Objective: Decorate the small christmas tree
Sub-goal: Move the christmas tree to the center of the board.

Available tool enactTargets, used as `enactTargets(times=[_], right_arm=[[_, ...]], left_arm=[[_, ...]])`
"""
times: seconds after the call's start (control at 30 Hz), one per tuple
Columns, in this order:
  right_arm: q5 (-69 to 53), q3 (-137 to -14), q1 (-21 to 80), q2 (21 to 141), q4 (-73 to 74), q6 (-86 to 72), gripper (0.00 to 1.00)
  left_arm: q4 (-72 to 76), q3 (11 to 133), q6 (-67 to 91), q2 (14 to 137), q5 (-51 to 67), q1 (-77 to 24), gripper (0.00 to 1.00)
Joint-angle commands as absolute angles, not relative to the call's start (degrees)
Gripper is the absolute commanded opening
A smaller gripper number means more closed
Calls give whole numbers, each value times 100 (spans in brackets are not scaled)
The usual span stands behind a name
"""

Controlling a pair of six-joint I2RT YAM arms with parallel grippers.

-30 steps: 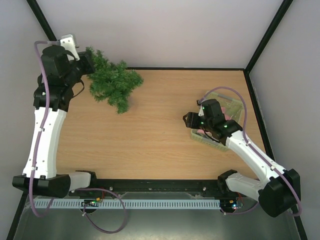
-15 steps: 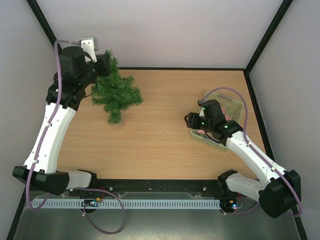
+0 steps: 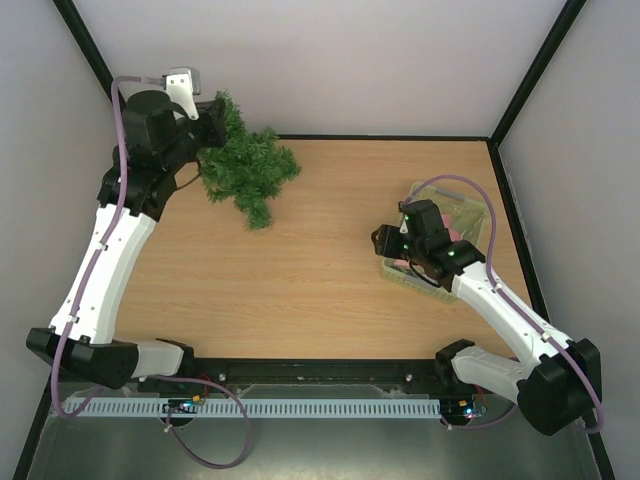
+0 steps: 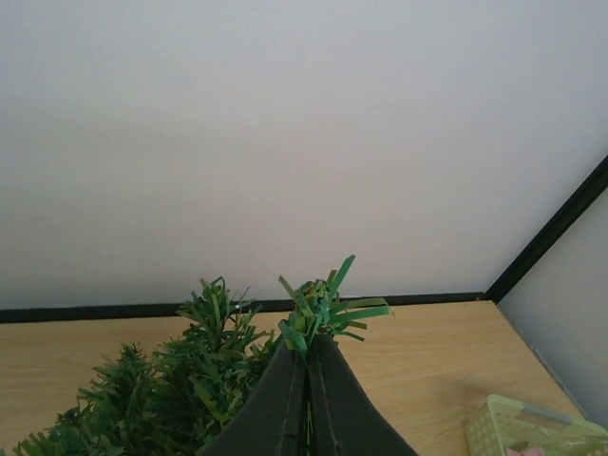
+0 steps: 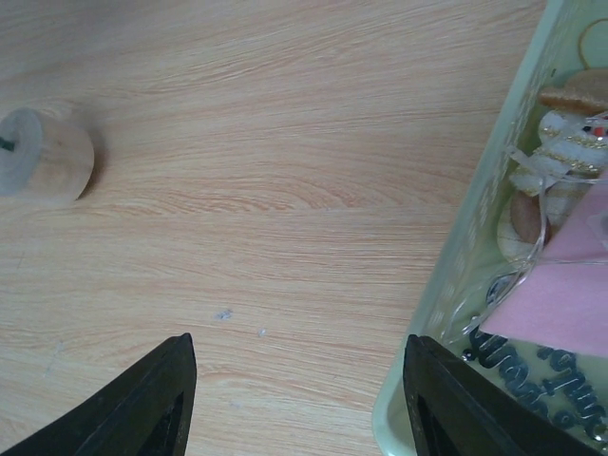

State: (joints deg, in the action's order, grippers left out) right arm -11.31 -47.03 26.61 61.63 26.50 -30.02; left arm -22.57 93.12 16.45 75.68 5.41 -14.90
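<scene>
The small christmas tree (image 3: 247, 170), bushy and dark green, hangs tilted over the table's far left corner, its lower end (image 3: 260, 216) pointing toward the middle. My left gripper (image 3: 213, 124) is shut on the tree's tip. In the left wrist view the black fingers (image 4: 285, 399) pinch light green tip needles (image 4: 328, 309), with darker branches (image 4: 171, 399) to the left. My right gripper (image 3: 385, 240) stands open over the wood beside the pale green basket (image 3: 455, 205). Nothing lies between its fingers (image 5: 157, 399); the right one overlaps the basket's rim (image 5: 475, 256).
The basket holds a snowman ornament (image 5: 570, 142), a pink card (image 5: 560, 304) and a clear wire string (image 5: 518, 271). A round pale wooden block (image 5: 43, 157) shows at the left of the right wrist view. Black frame posts and grey walls close in the table (image 3: 300, 270).
The left arm has swung up and to the right with the tree in its grip, and the tree's lower end has moved right. The right arm has barely moved.
</scene>
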Motion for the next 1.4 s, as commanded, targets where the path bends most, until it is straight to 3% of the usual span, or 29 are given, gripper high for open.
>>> enactTargets(times=[0.0,0.4,0.53,0.7,0.8,0.87,1.13,1.37], right_arm=[[-677,-4664,2672,6203,2804,-3151,59],[-346,-4644,2672,6305,2783,-3218,59],[74,-4698,2672,6369,2748,-3217,59],[296,-4874,2672,6636,2692,-3173,60],[506,-4900,2663,6847,2640,-3194,60],[682,-4918,2647,7006,2601,-3219,60],[441,-4847,2333,7814,1978,-3204,52],[-180,-4970,2342,8496,1699,-2667,44]], left_arm=[[-1383,9242,1574,7445,556,-1556,2],[-1415,8938,1648,7510,822,-1626,2],[-1428,9032,1837,7504,1025,-1679,9],[-1358,9076,2039,7387,1373,-1697,32],[-1478,9024,2090,7259,1431,-1705,62],[-1583,8882,2075,7097,1428,-1707,73],[-2223,7459,1829,5842,906,-1709,98],[-2429,5452,1945,4562,647,-1710,99]])
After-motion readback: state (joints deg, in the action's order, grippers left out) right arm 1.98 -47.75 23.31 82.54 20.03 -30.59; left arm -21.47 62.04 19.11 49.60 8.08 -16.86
